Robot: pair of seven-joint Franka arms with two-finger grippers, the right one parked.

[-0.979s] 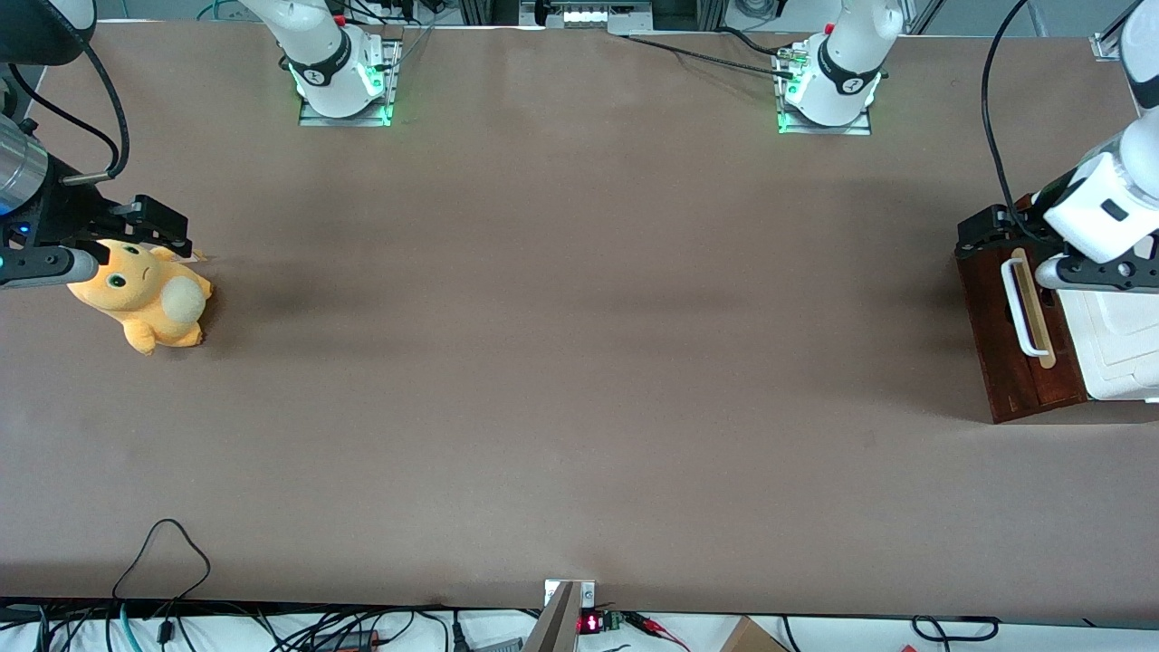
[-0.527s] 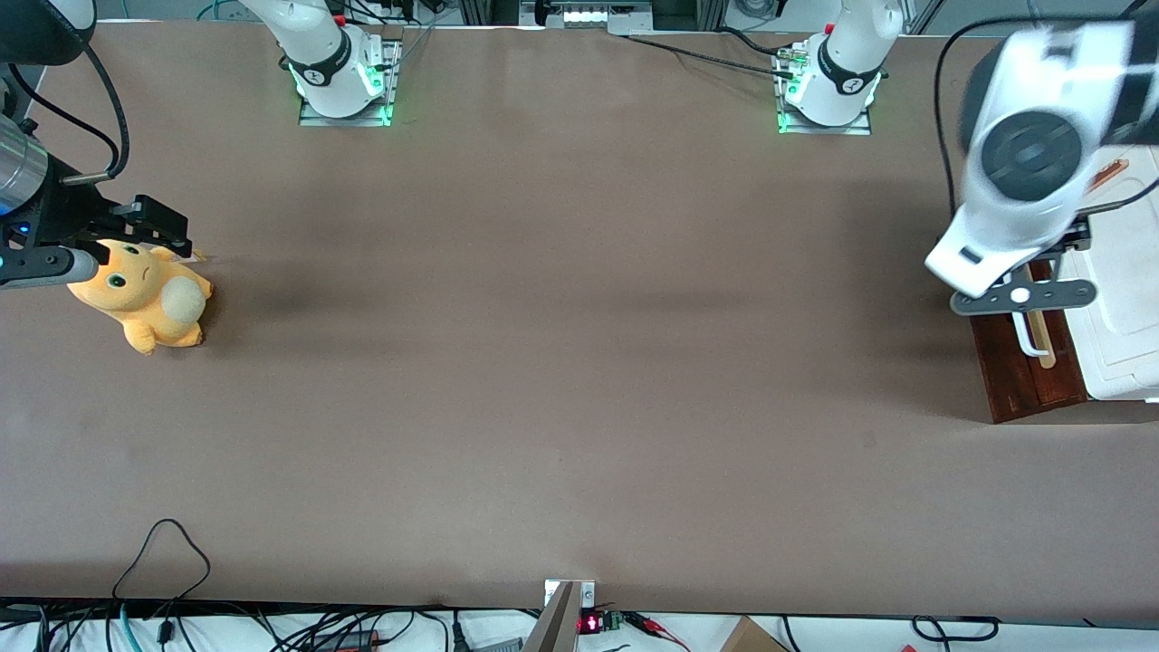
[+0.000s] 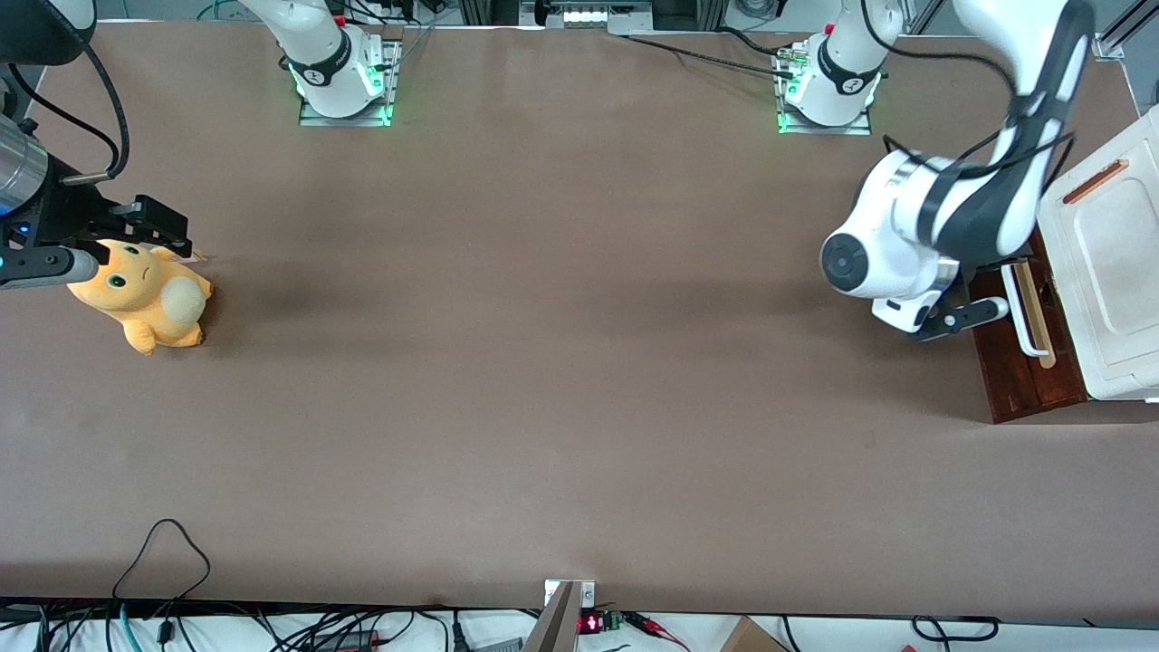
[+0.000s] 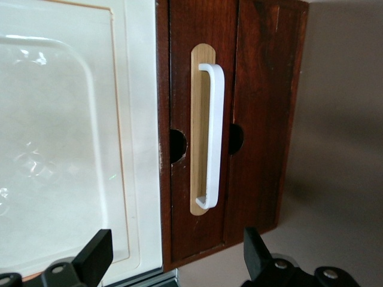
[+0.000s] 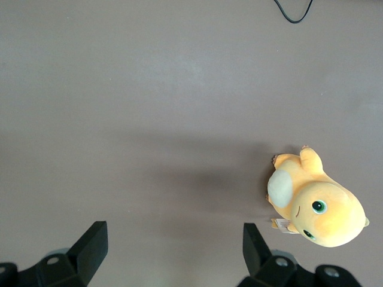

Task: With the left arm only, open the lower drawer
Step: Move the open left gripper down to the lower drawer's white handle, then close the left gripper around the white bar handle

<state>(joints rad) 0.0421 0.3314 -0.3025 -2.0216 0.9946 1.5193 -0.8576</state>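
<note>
The gripper is found spread wide, holding nothing, poised above the dark wooden drawer fronts without touching them. The lower drawer is seen shut, flush beneath the white cabinet top, at the working arm's end of the table. The upper drawer's white bar handle is untouched.

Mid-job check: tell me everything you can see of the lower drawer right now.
The lower drawer has a dark red-brown wooden front that looks glossy. Beside it runs a like panel carrying a white bar handle on a pale wood strip, with a half-round notch on each side. It looks shut: no inside shows. It sits under the white cabinet top at the working arm's end of the table. Nothing touches it; the left arm's gripper hovers open above the front, clear of the handle.
</note>
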